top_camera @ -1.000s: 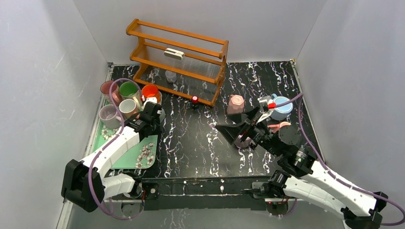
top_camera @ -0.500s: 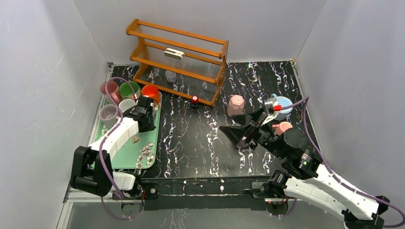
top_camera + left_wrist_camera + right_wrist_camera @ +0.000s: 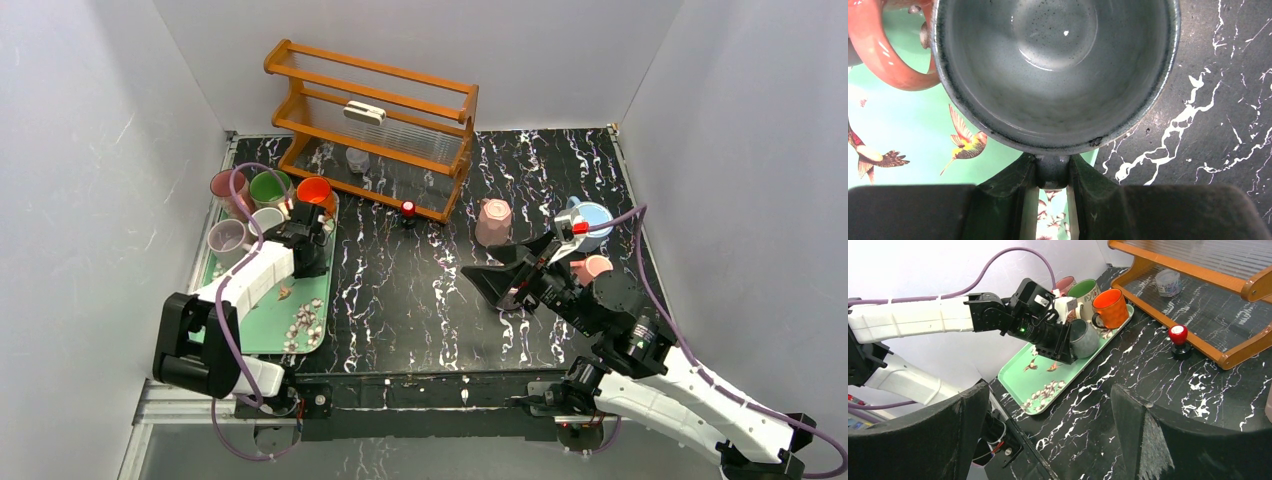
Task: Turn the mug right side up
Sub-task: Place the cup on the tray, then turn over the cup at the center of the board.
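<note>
My left gripper [image 3: 1052,165] is shut on the handle of a grey mug [image 3: 1058,75], whose open mouth faces the wrist camera. In the right wrist view the grey mug [image 3: 1083,337] lies tilted on its side at the green tray's [image 3: 1048,385] right edge, beside an orange mug [image 3: 1110,307]. From above, the left gripper [image 3: 310,240] is about midway along the tray's right edge. A pink mug [image 3: 492,220] stands upside down on the black table. My right gripper [image 3: 510,270] hovers open near it, with nothing between its fingers.
Pink [image 3: 225,185], green [image 3: 268,187], white [image 3: 265,222] and lavender [image 3: 226,238] mugs fill the tray's far end. A wooden rack [image 3: 375,125] stands at the back, with a red knob [image 3: 408,210] before it. A blue mug [image 3: 590,220] and a pink mug [image 3: 592,268] sit at the right.
My left arm lowered the grey mug over the tray's right edge. The right arm shifted slightly right, its jaws still wide.
</note>
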`<state>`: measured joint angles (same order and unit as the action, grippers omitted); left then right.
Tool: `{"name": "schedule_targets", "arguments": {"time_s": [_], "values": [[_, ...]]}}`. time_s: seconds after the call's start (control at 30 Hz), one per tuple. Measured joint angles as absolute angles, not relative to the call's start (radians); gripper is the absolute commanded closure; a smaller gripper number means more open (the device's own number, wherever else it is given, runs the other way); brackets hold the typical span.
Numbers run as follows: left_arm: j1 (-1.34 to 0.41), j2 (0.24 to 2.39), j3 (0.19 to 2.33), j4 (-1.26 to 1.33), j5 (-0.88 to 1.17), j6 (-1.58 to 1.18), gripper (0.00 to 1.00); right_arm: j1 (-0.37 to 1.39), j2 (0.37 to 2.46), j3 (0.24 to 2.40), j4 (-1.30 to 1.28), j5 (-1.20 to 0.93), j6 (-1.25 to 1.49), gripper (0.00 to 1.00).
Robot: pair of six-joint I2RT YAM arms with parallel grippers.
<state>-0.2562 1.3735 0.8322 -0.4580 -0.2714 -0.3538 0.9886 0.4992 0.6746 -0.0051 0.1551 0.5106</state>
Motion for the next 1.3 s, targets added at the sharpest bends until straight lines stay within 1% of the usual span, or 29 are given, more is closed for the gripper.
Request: {"name": "schedule_targets", "arguments": {"time_s": [0.2,0.37,0.6,0.8,1.03,1.13,1.17,1.2,1.23,1.3], "values": [[-0.254,1.411,0.854,-0.461,-0.275,-0.351,0.87,0.989,0.498,0.675,-0.012,0.163,0.524,0.01],[-0.252,1.425,0.865,-0.458,-0.285,-0.351,0.71,0.989,0.494,0.675,-0.043,0.179,0.528,0.01],[-0.250,1.425,0.909,-0.452,-0.317,-0.352,0.56,0.989,0.512,0.678,-0.090,0.202,0.535,0.01],[-0.251,1.413,0.929,-0.463,-0.313,-0.359,0.47,0.989,0.524,0.680,-0.162,0.247,0.546,0.01],[-0.251,1.312,0.955,-0.484,-0.255,-0.360,0.39,0.989,0.541,0.708,-0.310,0.362,0.547,0.01],[-0.250,1.266,0.964,-0.471,-0.195,-0.360,0.24,0.989,0.563,0.729,-0.377,0.429,0.555,0.01],[-0.250,1.256,0.964,-0.469,-0.176,-0.359,0.18,0.989,0.574,0.734,-0.397,0.449,0.561,0.01],[-0.250,1.246,0.964,-0.468,-0.153,-0.360,0.04,0.989,0.587,0.739,-0.415,0.466,0.568,0.01],[-0.251,1.236,0.964,-0.466,-0.129,-0.359,0.02,0.989,0.602,0.741,-0.432,0.481,0.573,0.01],[-0.251,1.218,0.964,-0.459,-0.082,-0.358,0.02,0.989,0.640,0.742,-0.466,0.507,0.580,0.01]]}}
